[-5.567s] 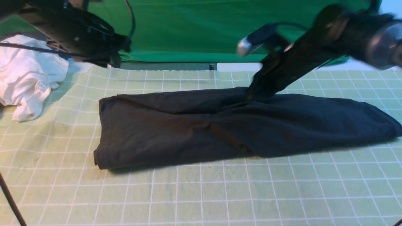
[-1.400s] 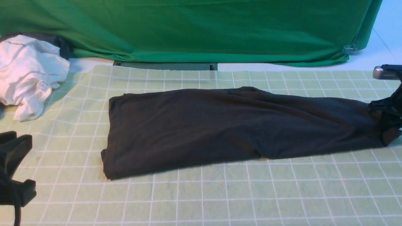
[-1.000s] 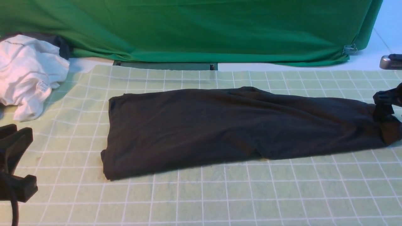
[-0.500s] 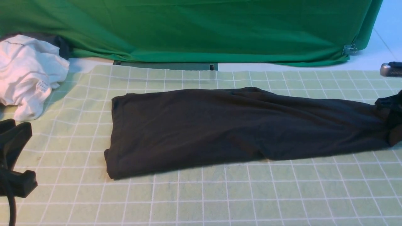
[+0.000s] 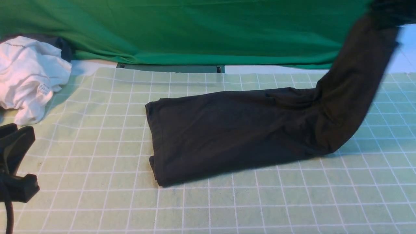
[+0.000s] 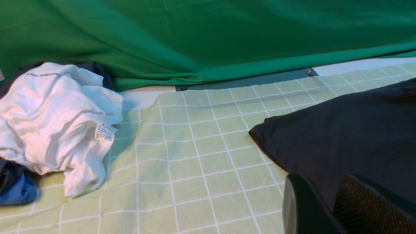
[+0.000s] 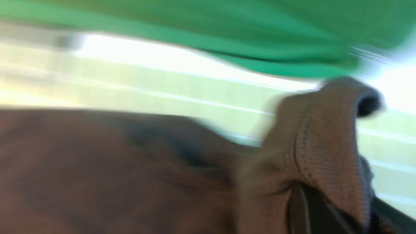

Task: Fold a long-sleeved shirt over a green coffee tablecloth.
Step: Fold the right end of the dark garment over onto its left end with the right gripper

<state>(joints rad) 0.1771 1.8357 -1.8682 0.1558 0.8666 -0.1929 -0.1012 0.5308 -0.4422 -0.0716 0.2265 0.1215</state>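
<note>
- Behind the table hangs a deep-green backdrop cloth (image 5: 201, 32), draped down to the far edge of the green coffee tablecloth (image 5: 227, 208), whose pale mint grid covers the whole work surface.
- No box, bin or other container shows in any view; a crumpled white garment (image 5: 29, 74) with a printed tag lies at the tablecloth's far left corner, well apart from the shirt.
- On the tablecloth lies the long-sleeved shirt (image 5: 234, 136), folded into a long dark band; its left end rests flat, while its right end rises off the cloth, slanting toward the upper right of the front view.
- At the top of that raised end the right gripper (image 7: 328, 211) is clamped on the shirt's ribbed hem, as the blurred right wrist view shows.
- Well to the left of the shirt, the left gripper (image 5: 16, 162) sits high over the tablecloth and clear of the fabric; its fingers (image 6: 328, 208) stand apart with nothing between them, the shirt's left end just ahead of them.
</note>
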